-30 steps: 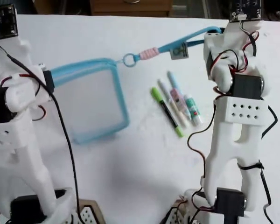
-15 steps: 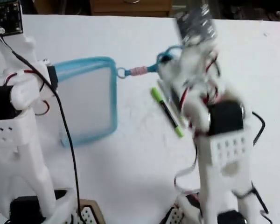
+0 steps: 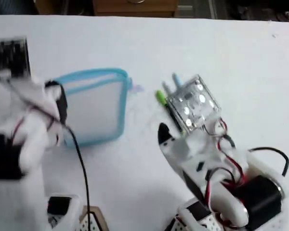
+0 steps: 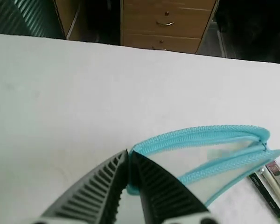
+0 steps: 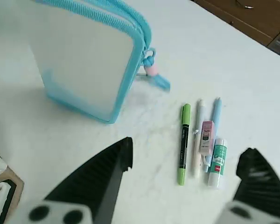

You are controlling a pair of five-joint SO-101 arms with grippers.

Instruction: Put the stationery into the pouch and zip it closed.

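Overhead layout: a white table (image 3: 241,48) with the pouch (image 3: 94,108) at about 9 o'clock from the table's middle and the stationery in a row at 3 o'clock from the pouch, apart from it.

Pouch: frosted clear panel with a light blue zip border. The left wrist view shows its two zip bands parted along the mouth, so it is open. The zip pull (image 5: 151,70), with a pink bead and a short blue strap, hangs at the corner nearest the stationery.

Left gripper (image 4: 129,155): fingers clenched together on the blue rim of the pouch at its 9 o'clock corner, the fabric pinched between the ribbed pads. Overhead, this arm stands at the table's 8 o'clock side.

Right gripper (image 5: 186,151): fingers spread wide and grasping nothing. It hangs over the table above the stationery without touching it. Overhead, one black finger (image 3: 163,134) shows at 6 o'clock from the row, with the arm folded low at the table's 5 o'clock corner.

Stationery, all lying flat outside the pouch and roughly parallel, listed from the pouch side outward:
- green marker (image 5: 183,142)
- white pen (image 5: 197,140)
- blue pen (image 5: 215,121)
- a small pink item (image 5: 206,137) lying across the white and blue pens
- a green-and-white tube (image 5: 218,163) at the outer end

The white pen, blue pen, pink item and tube lie close together; the marker is just beside them.

Background: a wooden chest of drawers (image 4: 168,21) stands beyond the table's far edge, at 12 o'clock.
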